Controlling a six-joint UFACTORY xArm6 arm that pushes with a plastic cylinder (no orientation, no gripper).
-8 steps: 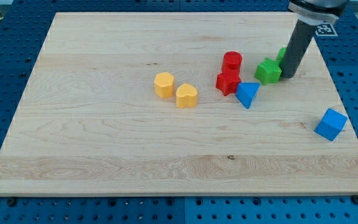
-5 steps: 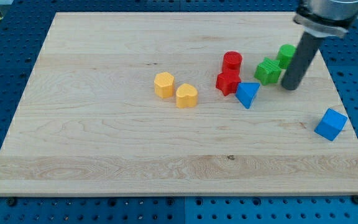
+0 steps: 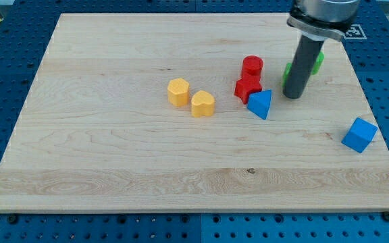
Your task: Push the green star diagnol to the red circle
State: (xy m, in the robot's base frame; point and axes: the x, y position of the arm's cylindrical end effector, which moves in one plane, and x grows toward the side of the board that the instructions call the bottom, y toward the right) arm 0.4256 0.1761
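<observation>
The red circle [image 3: 252, 66] stands right of the board's middle, with a red star [image 3: 247, 88] just below it. The green star [image 3: 287, 71] is to the red circle's right and is mostly hidden behind my rod; only a sliver of its left edge shows. My tip [image 3: 292, 95] rests on the board just below the green star and right of the blue triangle [image 3: 260, 103].
A second green block [image 3: 319, 59] peeks out right of the rod. A blue cube [image 3: 358, 134] sits near the board's right edge. A yellow hexagon [image 3: 178, 92] and a yellow heart-like block [image 3: 202, 104] lie at mid-board.
My tip has moved left, from the green star's right side to just below it, now covering it. The blue triangle has shifted slightly left, closer under the red star.
</observation>
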